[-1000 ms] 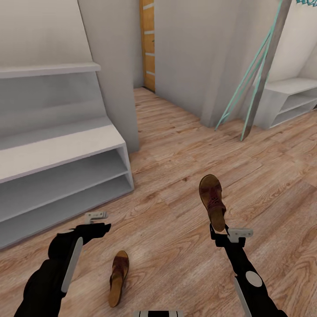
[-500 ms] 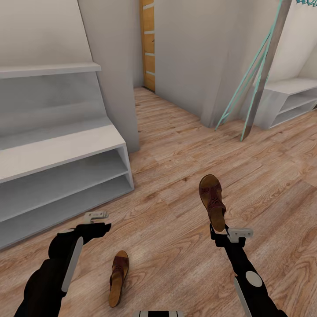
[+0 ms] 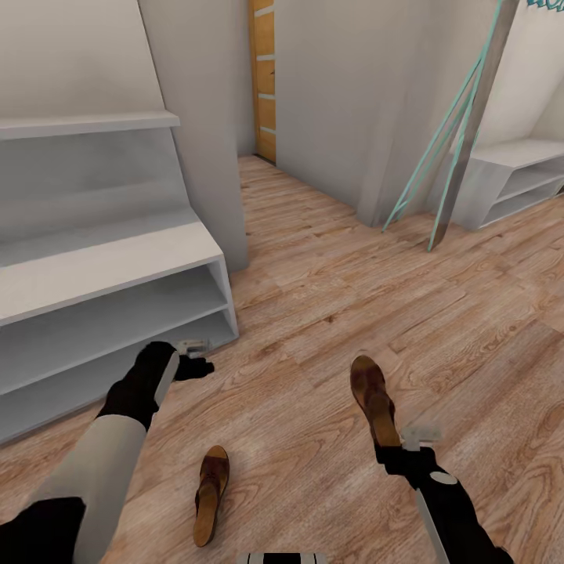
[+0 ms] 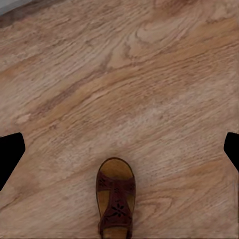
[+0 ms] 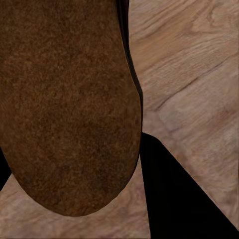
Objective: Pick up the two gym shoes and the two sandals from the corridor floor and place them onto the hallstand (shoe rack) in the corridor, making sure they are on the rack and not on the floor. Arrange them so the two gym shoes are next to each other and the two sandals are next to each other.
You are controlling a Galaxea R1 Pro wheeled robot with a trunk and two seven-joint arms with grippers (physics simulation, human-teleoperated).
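Wood-plank corridor floor (image 3: pixel 329 258) runs up the middle of my head view toward an orange door (image 3: pixel 263 78) at the top. At the left of the frame stands the white hallstand (image 3: pixel 102 266), its top and both lower tiers bare. My left gripper (image 3: pixel 200 366) hangs just in front of the rack's lower corner, left of centre; through its wrist camera the dark fingertips (image 4: pixel 11 152) sit wide apart at the frame edges, holding nothing. Between them, low in that picture, lies one sandal (image 4: pixel 115 199) flat on the planks; in the head view it rests at the bottom, left of centre (image 3: pixel 210 492). My right gripper (image 3: pixel 390 446), lower right, is clamped on the heel of the other sandal (image 3: pixel 373 398), which points up the frame, its brown sole facing the wrist camera (image 5: pixel 64 99).
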